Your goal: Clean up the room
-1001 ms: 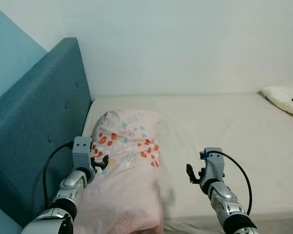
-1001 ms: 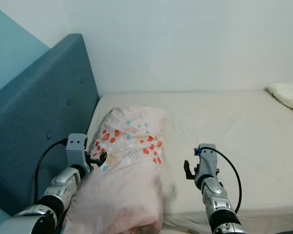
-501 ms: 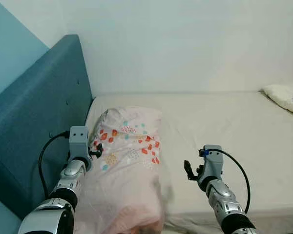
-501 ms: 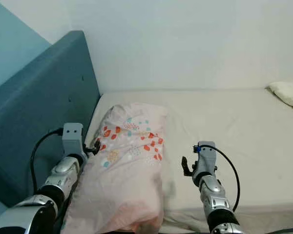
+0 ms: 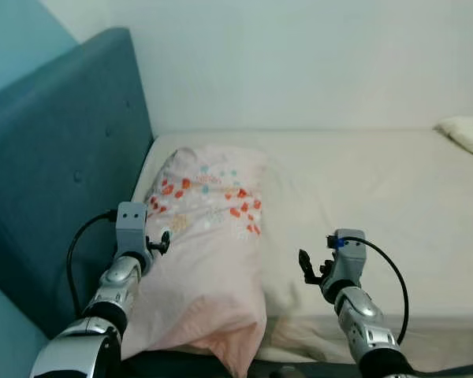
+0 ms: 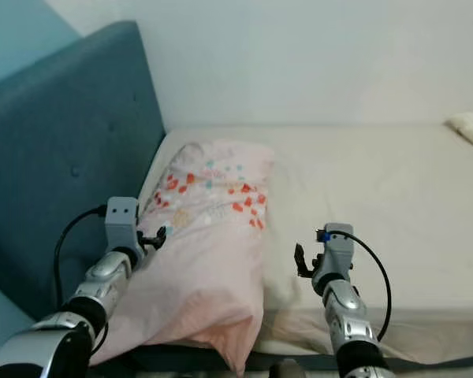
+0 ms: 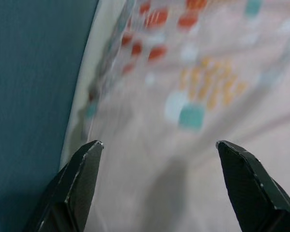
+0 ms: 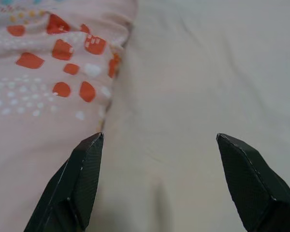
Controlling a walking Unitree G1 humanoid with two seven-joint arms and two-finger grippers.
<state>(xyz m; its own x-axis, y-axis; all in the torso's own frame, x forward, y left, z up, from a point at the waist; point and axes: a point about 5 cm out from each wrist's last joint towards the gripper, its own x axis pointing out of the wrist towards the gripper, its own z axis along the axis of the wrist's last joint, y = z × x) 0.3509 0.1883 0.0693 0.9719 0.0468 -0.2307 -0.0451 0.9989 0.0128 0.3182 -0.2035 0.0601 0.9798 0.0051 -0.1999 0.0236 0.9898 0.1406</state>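
— How are the jaws set?
— Both pairs are spread wide and nothing is held. The left gripper point(image 5: 159, 241) is poised at the nine o'clock edge of the pink pillow point(image 5: 205, 260); the right gripper point(image 5: 306, 263) is hung over the bare mattress point(image 5: 363, 189) at the pillow's three o'clock.
— Where is the pillow placed?
— It is laid lengthwise beside the blue headboard point(image 5: 55, 173), with its six o'clock end overhanging the bed's edge.
— What could be spoiled?
— If only loose fabric is pinched, the pillow could be dragged off that edge.
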